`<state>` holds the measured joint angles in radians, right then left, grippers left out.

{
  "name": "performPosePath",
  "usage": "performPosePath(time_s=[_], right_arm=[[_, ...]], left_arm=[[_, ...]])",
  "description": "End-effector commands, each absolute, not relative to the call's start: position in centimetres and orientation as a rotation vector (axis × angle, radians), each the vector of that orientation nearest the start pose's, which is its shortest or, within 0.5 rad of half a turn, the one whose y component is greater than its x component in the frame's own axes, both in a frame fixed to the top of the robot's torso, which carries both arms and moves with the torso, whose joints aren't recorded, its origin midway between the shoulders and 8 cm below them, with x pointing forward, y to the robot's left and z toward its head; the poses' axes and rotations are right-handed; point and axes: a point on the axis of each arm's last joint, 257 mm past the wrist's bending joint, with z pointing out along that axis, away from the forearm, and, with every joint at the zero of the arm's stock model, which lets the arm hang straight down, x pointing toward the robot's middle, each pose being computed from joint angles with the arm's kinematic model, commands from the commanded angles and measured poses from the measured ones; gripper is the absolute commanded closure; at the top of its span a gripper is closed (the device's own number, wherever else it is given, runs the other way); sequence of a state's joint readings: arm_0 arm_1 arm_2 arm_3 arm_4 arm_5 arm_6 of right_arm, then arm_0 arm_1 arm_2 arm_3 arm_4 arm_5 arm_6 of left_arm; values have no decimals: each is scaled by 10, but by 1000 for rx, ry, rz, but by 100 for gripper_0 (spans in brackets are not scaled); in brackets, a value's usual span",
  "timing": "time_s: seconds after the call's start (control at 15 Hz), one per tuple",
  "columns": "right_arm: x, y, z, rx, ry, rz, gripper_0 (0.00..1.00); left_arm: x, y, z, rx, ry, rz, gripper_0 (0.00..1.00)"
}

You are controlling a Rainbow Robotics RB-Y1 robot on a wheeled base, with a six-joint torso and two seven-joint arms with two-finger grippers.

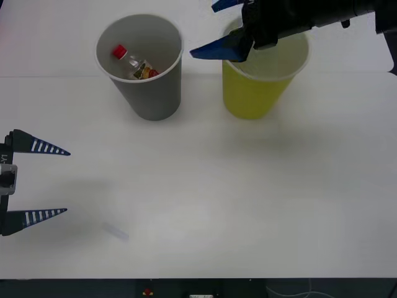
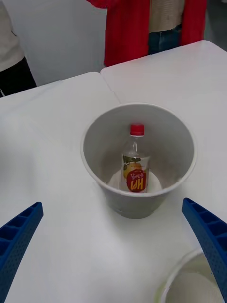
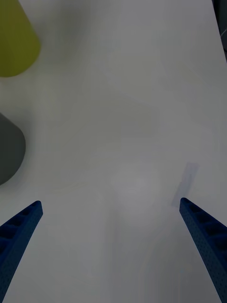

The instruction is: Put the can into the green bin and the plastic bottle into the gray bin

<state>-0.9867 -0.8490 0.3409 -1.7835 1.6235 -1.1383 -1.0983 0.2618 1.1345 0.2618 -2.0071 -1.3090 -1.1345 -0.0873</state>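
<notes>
The gray bin point(image 1: 149, 93) stands upright at the back left of the white table. Inside it the plastic bottle point(image 1: 136, 65), red-capped, leans against the wall. The right wrist view looks down into the same gray bin point(image 2: 137, 208), where the plastic bottle point(image 2: 135, 165) stands on the bottom. To its right is the green bin point(image 1: 251, 93), whose rim point(image 2: 189, 279) shows at the wrist view's corner. My right gripper point(image 1: 203, 30) hovers open over the green bin's left rim, holding nothing. The can is out of view. My left gripper point(image 1: 66, 182) waits open at the table's left side.
A small clear strip of tape point(image 1: 115, 231) lies flat on the table near the left gripper, also seen as tape point(image 3: 187, 182) in the left wrist view. The table's front edge point(image 1: 198, 278) runs along the bottom.
</notes>
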Motion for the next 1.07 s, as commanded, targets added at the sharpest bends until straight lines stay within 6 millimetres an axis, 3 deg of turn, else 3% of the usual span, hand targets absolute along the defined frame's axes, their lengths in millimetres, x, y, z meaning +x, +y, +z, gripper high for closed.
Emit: performPosePath(time_s=[0.07, 0.67, 1.07], right_arm=[[453, -62, 28, -1356, 1573, 431, 0], [378, -171, -25, -1510, 1536, 338, 0], [340, -213, -62, -1538, 1530, 329, 0]], left_arm=[[341, 286, -167, 1762, 1444, -118, 0], [341, 286, -167, 1762, 1444, -118, 0], [341, 286, -167, 1762, 1444, -118, 0]])
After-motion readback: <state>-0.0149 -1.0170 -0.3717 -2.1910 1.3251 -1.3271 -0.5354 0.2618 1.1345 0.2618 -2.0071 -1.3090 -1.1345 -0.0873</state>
